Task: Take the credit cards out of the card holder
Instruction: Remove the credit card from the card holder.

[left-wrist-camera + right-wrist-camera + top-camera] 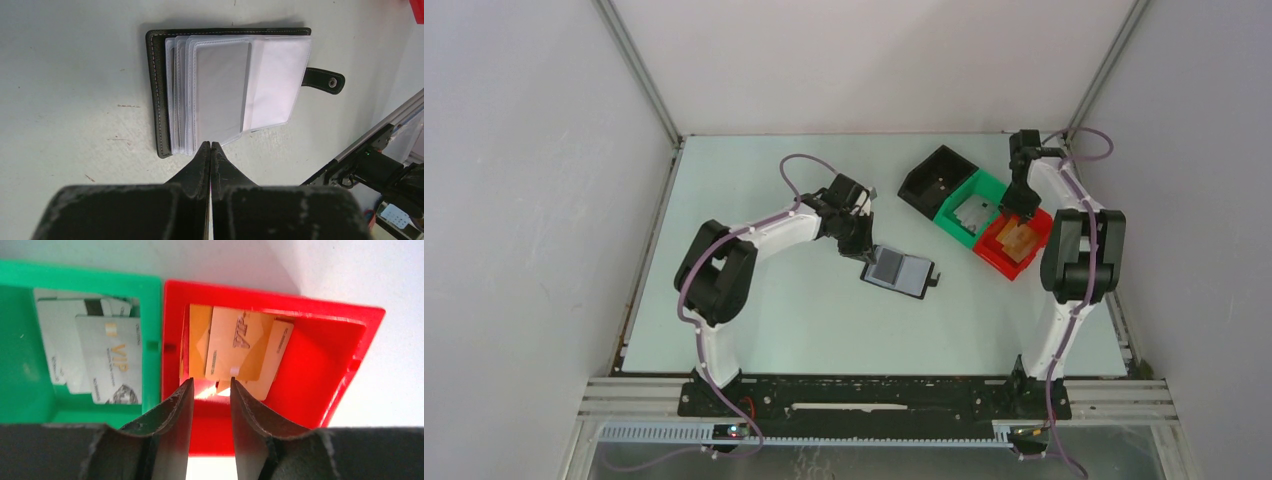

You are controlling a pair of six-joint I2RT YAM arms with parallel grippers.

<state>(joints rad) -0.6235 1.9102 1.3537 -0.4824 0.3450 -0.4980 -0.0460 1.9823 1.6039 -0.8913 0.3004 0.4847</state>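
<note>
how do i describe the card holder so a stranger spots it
On the pale table, look left of the red bin, toward the middle. The card holder lies open there at the tip of the left claw. Unlike that bin, it is a flat black wallet with clear sleeves and a snap tab.

**What the views keep back**

In the right wrist view, the green bin [100,270] runs off the left edge, and the right gripper [210,385] covers the near wall of the red bin [300,302]. The orange cards [235,342] overlap, so the lower ones show only their edges, and their small print is blurred. In the left wrist view, the stacked clear sleeves [272,80] hide whatever lies behind the front grey credit card [222,90]. From above, the black bin [954,160] holds something too small to tell.
</note>
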